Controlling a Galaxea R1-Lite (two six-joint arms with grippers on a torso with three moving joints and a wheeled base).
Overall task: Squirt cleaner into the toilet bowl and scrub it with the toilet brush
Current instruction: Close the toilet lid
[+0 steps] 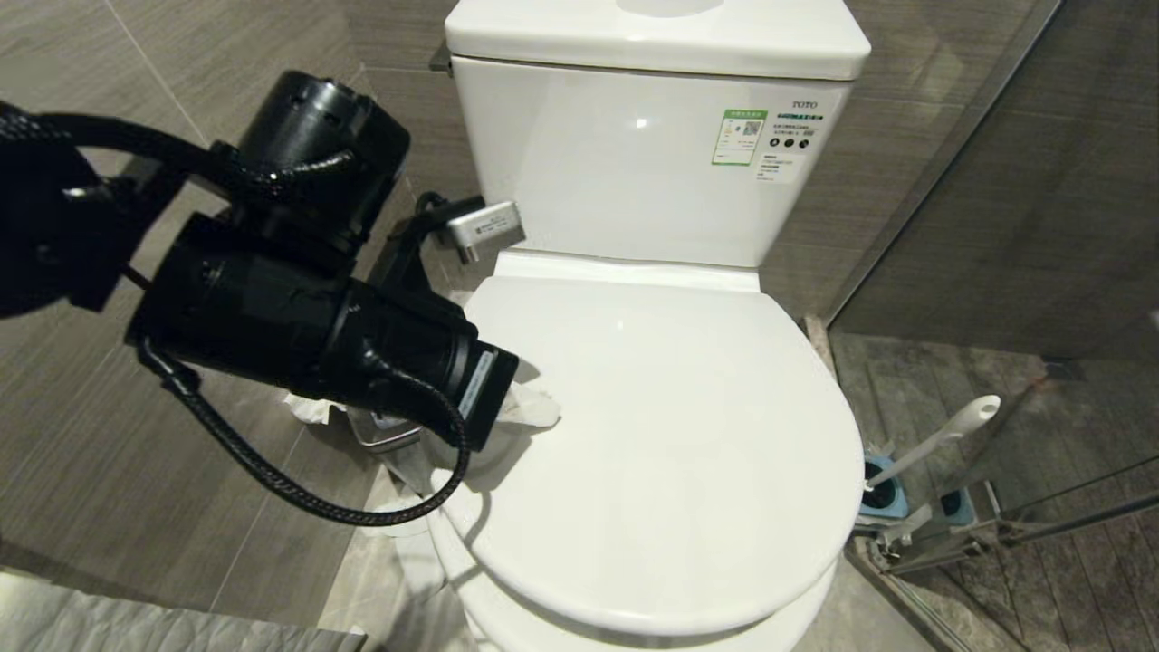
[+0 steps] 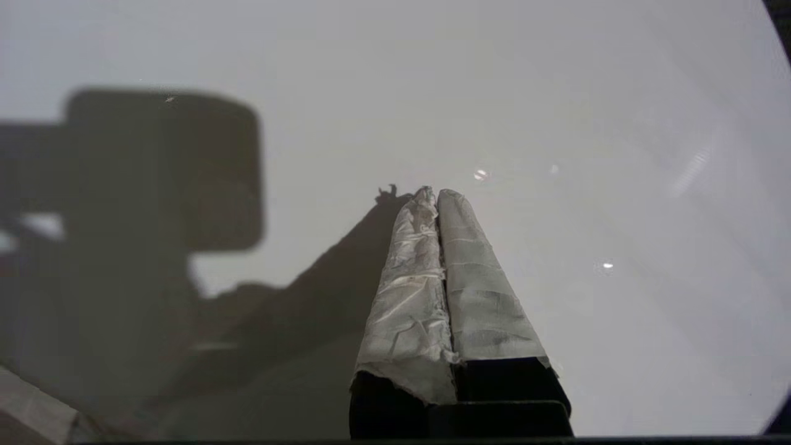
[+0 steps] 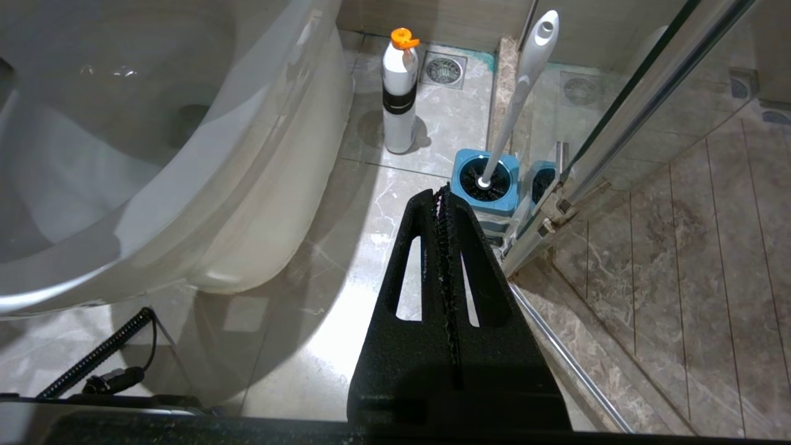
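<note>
The toilet bowl (image 1: 634, 634) is under its partly raised white lid (image 1: 670, 435), and its inside shows in the right wrist view. My left gripper (image 1: 541, 412), its fingers wrapped in pale tape, is shut and empty just above the lid's left side. The left wrist view has that gripper (image 2: 435, 193) close over the glossy lid (image 2: 556, 93). The toilet brush (image 1: 942, 444) stands in its blue base (image 1: 883, 498) on the floor, right of the toilet. My right gripper (image 3: 442, 188) hangs shut and empty low beside the bowl (image 3: 185, 154), short of the toilet brush (image 3: 519, 93). The cleaner is in the right wrist view.
A white bottle with an orange cap (image 3: 398, 93) stands on the floor to the right of the bowl. A small steel bin (image 1: 389, 435) with paper sits left of the toilet. The cistern (image 1: 634, 163) is behind the lid. A glass shower door (image 1: 996, 272) runs along the right.
</note>
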